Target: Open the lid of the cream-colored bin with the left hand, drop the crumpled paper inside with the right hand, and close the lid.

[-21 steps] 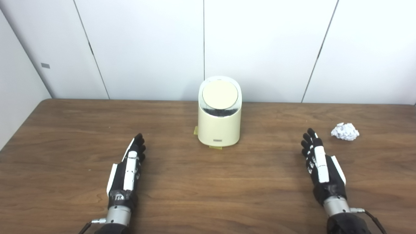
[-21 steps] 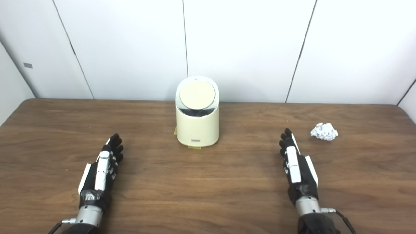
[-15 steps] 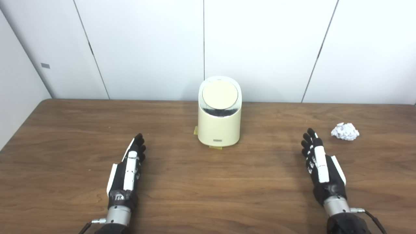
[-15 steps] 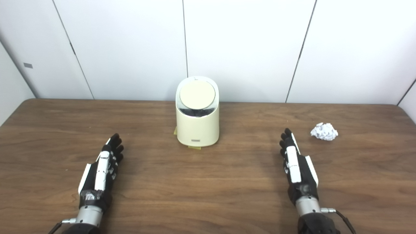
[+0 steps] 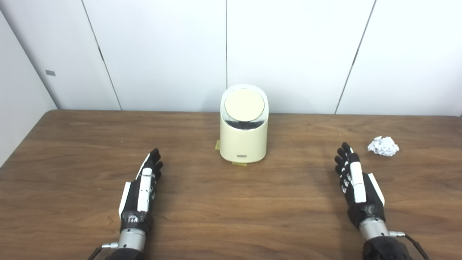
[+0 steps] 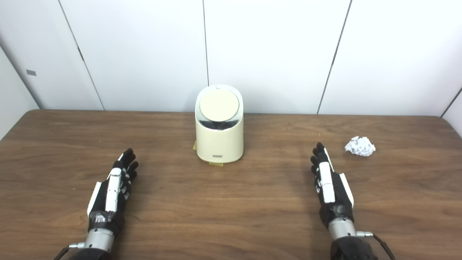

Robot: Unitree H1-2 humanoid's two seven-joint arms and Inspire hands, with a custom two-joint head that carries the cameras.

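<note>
Cream bin (image 5: 243,139), white paper (image 5: 383,146), brown table (image 5: 216,202).

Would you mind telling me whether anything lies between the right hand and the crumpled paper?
Nothing visible does. The right hand is open, and only bare table separates it from the crumpled paper, which lies ahead of it and further right. The cream-colored bin stands well off to the left.
</note>
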